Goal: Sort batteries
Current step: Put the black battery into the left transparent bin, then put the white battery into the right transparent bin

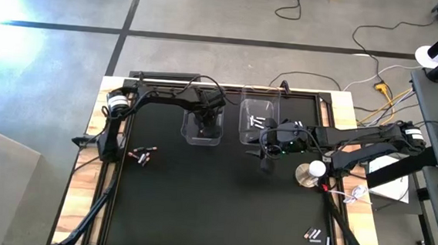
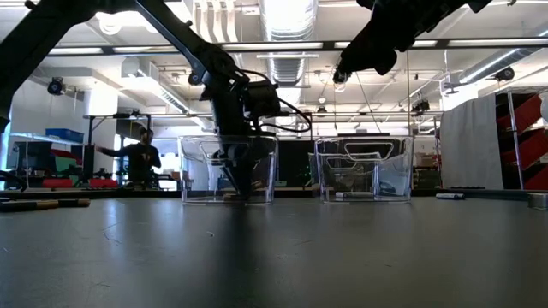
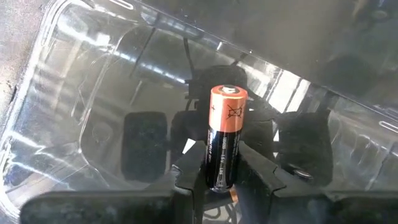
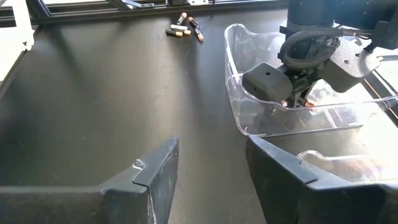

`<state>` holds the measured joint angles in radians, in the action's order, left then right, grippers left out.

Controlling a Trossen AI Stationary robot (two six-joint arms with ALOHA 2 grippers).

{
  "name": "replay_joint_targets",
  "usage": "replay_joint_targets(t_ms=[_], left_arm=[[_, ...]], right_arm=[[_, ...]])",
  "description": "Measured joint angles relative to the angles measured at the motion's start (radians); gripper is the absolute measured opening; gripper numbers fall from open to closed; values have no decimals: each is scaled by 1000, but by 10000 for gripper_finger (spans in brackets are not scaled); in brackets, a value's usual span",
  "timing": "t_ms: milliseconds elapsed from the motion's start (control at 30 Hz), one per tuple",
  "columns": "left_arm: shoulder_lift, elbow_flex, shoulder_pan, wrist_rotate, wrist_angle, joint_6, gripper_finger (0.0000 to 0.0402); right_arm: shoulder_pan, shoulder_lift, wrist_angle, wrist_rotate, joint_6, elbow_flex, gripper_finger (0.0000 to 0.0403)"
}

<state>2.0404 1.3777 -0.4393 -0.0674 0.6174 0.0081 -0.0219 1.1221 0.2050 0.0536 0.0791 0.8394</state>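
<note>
Fingers of left gripper [image 3: 222, 177] grasp a dark orange-capped battery [image 3: 225, 134] upright, low inside left bin [image 1: 202, 127]. Right gripper [image 4: 208, 163] fingers spread, empty, hanging over tabletop [image 1: 213, 207] near right bin [image 1: 258, 119], which holds silvery batteries. Farther: loose batteries [image 1: 141, 156] at left edge, more [image 1: 317, 237] at near-right corner. Risk: released upright, battery may bounce or catch on the fingers.

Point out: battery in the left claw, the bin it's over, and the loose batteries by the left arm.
battery [image 3: 225, 146], left wrist view, on its black body between the fingers.
left bin [image 1: 202, 139], high view, on its near rim.
loose batteries [image 1: 142, 156], high view, on the middle of the small cluster on the mat.
</note>
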Motion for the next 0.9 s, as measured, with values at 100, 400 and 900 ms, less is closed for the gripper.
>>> replay_joint_targets(t_ms=[100,400,900], left_arm=[[1,0,0,0,0,9,62],[1,-1,0,0,-2,17,33],[-9,-2,1,-4,-1,29,98]], right_arm=[[0,0,0,0,0,0,178],[0,0,0,0,0,0,178],[38,-16,25,34,12,0,178]])
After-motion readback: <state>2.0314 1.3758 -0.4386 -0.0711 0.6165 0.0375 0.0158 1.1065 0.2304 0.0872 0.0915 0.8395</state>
